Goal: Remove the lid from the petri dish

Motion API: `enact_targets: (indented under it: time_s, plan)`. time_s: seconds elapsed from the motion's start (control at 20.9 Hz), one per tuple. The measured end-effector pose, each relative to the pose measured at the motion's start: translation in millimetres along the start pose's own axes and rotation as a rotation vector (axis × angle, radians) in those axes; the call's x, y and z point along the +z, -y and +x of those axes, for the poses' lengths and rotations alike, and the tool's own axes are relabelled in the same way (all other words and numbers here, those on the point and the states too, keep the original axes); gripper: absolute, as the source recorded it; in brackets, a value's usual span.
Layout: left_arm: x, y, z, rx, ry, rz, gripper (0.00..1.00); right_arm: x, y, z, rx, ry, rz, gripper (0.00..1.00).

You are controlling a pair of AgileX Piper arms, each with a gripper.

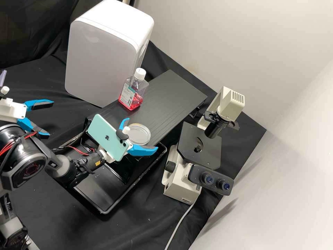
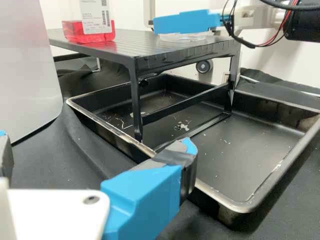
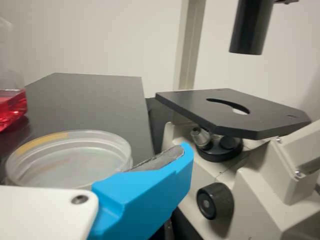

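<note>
A clear petri dish with its lid on sits at the near end of a raised black platform. My right gripper is at the dish, open. One blue finger is on its far-left side and the other finger on its near side, so the dish lies between them. In the right wrist view the dish lies just beside a blue finger; contact cannot be told. My left gripper hovers open and empty over the bench at the far left, well away from the dish.
A flask of red liquid stands further back on the platform. A white box rises behind it. A black tray lies under and in front of the platform. A microscope stands close on the right.
</note>
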State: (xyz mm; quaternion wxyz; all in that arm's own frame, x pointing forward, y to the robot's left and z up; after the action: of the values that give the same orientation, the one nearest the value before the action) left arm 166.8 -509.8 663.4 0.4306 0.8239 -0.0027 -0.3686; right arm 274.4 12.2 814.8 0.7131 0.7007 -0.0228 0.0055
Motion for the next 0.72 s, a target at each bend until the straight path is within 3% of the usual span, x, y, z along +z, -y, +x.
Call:
enact_targets:
  time_s: [0.19, 0.38, 0.67, 0.72]
  plan:
    - [-0.4, -0.1, 0.0, 0.001, -0.004, -0.002, 1.0, -3.2, 6.4, 4.3, -0.02, -0.01, -0.006, 1.0]
    - [-0.7, -0.2, 0.0, 0.002, -0.008, -0.003, 1.0, -2.4, 9.5, 6.8, -0.016, 0.005, -0.002, 1.0]
    - [-0.9, -0.6, 0.4, 0.005, -0.011, -0.005, 1.0, -3.6, 12.0, 9.0, -0.024, 0.001, -0.013, 1.0]
    - [-0.9, -0.6, 0.4, 0.005, -0.011, -0.005, 1.0, -3.6, 12.0, 9.0, -0.024, 0.001, -0.015, 0.0]
